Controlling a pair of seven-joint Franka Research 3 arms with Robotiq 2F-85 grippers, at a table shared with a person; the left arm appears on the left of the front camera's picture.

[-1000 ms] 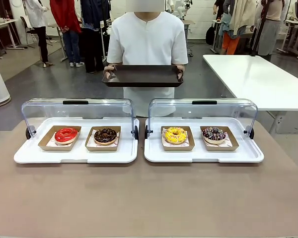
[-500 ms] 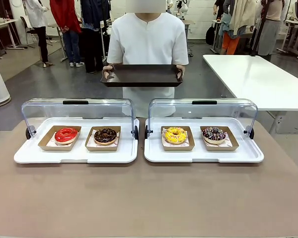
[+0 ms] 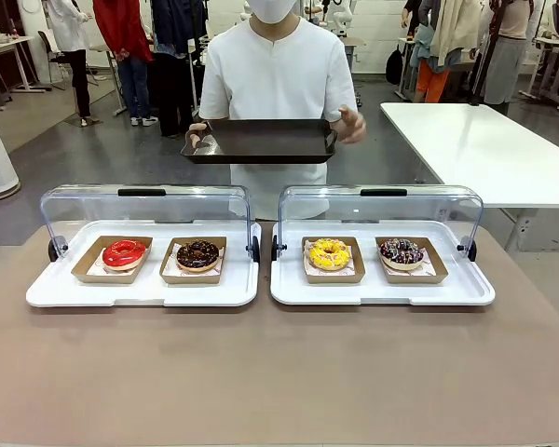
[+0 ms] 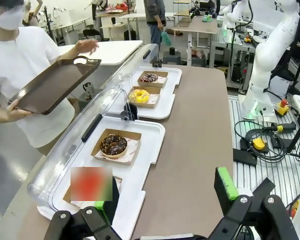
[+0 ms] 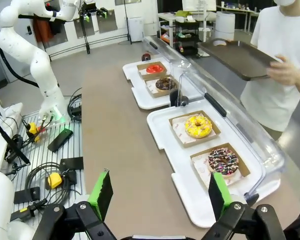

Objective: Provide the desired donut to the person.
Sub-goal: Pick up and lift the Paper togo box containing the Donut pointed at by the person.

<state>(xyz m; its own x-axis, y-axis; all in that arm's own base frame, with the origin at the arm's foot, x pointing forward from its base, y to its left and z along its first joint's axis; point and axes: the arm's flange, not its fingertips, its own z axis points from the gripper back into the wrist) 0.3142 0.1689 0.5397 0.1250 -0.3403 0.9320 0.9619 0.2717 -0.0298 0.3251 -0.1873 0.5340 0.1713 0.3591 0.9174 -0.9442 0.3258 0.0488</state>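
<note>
The person (image 3: 275, 84) in a white shirt stands at the far side, holding a dark tray (image 3: 259, 142) in one hand; the other hand (image 3: 350, 124) is lifted off it. Two white display trays hold donuts in cardboard boats: a red one (image 3: 124, 253) and a chocolate one (image 3: 198, 254) on the left tray (image 3: 140, 291), a yellow one (image 3: 329, 253) and a dark sprinkled one (image 3: 402, 251) on the right tray (image 3: 382, 292). My left gripper (image 4: 162, 205) hangs open above the table's left end. My right gripper (image 5: 160, 192) is open above the right end.
Clear hinged lids (image 3: 144, 207) stand raised behind both display trays. The brown table (image 3: 279, 372) lies bare in front of them. A white table (image 3: 484, 149) stands at the back right, and bystanders stand farther back.
The person has taken one hand off the dark tray and raised it; the tray has shifted slightly to picture left. Neither gripper's jaws have changed.
</note>
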